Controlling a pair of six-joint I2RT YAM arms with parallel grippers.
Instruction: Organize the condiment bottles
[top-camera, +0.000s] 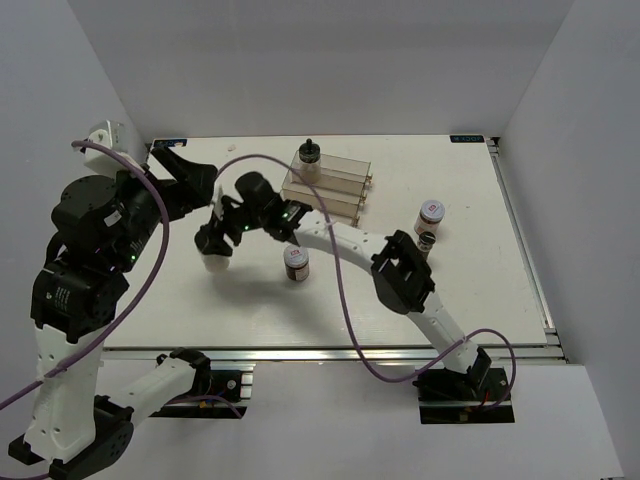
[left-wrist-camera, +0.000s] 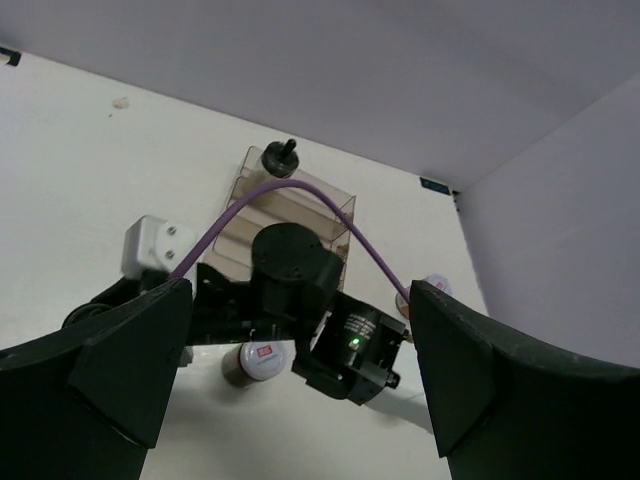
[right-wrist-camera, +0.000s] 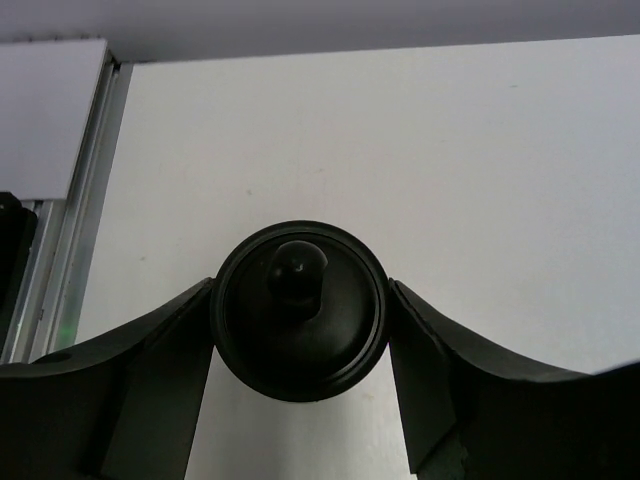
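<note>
At inspection the task stood at an early stage. Only one whitish black-capped bottle stood on the clear stepped rack, at its far left corner. A second whitish bottle was over the left-centre of the table, apart from the rack, with the right gripper on it. One squat jar stood near the rack's front. Another squat jar and a slim dark shaker stood close together to the right, all three unsorted. No second shaker was found in view. The right arm reached across to the left with its wrist nearly level, and its wrist view showed the jaws pinching the bottle's black cap from both sides. Whether that bottle rested on the table could not be determined. The left gripper was held raised at the table's left side, its jaws spread wide and empty.
</note>
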